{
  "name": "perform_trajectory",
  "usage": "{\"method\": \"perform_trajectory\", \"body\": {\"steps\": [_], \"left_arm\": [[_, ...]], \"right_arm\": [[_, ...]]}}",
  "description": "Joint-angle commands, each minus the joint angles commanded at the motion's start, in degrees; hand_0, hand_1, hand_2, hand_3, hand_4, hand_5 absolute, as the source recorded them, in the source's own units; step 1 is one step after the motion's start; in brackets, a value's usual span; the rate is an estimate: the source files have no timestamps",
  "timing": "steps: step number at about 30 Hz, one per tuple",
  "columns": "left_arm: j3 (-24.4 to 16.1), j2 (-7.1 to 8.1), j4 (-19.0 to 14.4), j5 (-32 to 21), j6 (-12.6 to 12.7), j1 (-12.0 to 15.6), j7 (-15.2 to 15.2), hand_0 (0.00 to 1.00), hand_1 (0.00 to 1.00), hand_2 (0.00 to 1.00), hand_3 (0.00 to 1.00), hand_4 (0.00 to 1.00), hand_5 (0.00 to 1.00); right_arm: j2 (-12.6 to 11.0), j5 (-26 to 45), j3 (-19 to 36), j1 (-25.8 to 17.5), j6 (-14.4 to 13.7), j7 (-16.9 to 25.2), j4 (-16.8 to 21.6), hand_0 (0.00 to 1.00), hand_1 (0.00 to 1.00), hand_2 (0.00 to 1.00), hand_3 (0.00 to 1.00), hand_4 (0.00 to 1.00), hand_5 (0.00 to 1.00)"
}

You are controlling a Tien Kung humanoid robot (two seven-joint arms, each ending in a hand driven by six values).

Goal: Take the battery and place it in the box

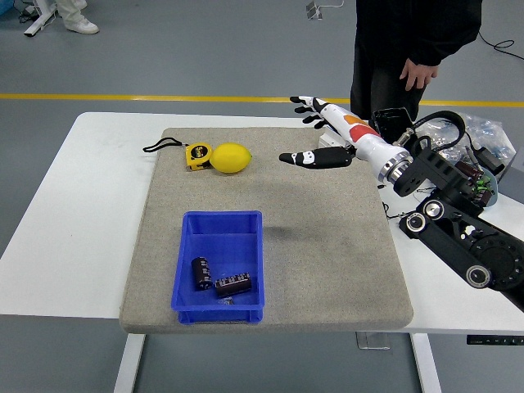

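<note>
The white worktop (74,205) carries a beige mat (327,246), and at the mat's far left a yellow tape measure (197,155) lies with its black strap trailing leftwards, touching a lemon (232,158) just to its right. Nearer to me, on the mat's front left part, sits the blue box (219,268); inside it, toward its near end, lie two dark batteries, one battery (201,273) standing roughly lengthwise and a second battery (233,284) lying crosswise just beside it, both resting on the box floor. The middle of the mat is bare fabric. Further right, my right hand (327,135) hangs above the mat's far right corner, well apart from the box, with its fingers (304,101) spread out flat and the thumb stretched toward the left; it has hold of nothing. Behind my hand a white breaker block is mostly hidden. My black forearm (458,237) runs down toward the right edge over the worktop. At the far right, partly covered by my arm, a black case (391,123), a clear bag and a bowl of small parts (485,187) sit on the worktop. Beyond the far edge a person in dark clothes (401,41) stands with one hand (417,74) hanging loose at the side.
</note>
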Motion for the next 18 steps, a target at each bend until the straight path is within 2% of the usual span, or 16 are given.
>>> {"method": "perform_trajectory", "body": {"steps": [2,3,8,9,14,15,18], "left_arm": [[0.1,-0.13,0.0,-0.2,0.0,0.0,-0.1,0.721,0.688,0.673,0.585,0.633,0.545],[0.3,-0.23,0.1,-0.4,0.0,0.0,-0.2,0.721,0.688,0.671,0.585,0.632,0.545],[0.2,-0.58,0.2,-0.2,-0.1,0.0,-0.3,0.721,0.688,0.671,0.585,0.632,0.545],[0.2,-0.64,0.2,-0.2,-0.1,0.1,-0.3,0.72,0.685,0.675,0.585,0.632,0.545],[0.3,-0.89,0.3,-0.2,-0.3,0.1,-0.5,0.72,0.685,0.675,0.585,0.632,0.545],[0.3,-0.94,0.3,-0.2,-0.3,0.1,-0.5,0.72,0.684,0.673,0.585,0.632,0.545],[0.4,-1.08,0.3,-0.4,-0.2,0.1,-0.6,0.72,0.684,0.673,0.585,0.632,0.545]], "right_arm": [[-0.2,4.5,2.8,-2.5,0.2,0.3,1.0,0.809,0.825,0.892,0.928,0.998,0.648],[-0.2,7.1,4.9,-4.3,0.4,0.7,1.7,0.79,0.822,0.891,0.94,0.998,0.796],[0.0,19.4,10.8,-10.5,1.5,1.7,3.7,0.79,0.822,0.891,0.94,0.998,0.796],[0.0,21.6,11.2,-11.4,1.8,1.7,4.0,0.853,0.857,0.902,0.954,0.998,0.858],[0.6,33.5,12.5,-16.1,3.0,1.9,5.0,0.853,0.857,0.902,0.954,0.998,0.858],[0.7,36.1,12.7,-16.8,3.1,2.0,5.1,0.901,0.883,0.906,0.959,0.998,0.899],[1.3,43.2,13.1,-18.7,3.4,2.4,5.2,0.901,0.883,0.906,0.959,0.998,0.899]]}}
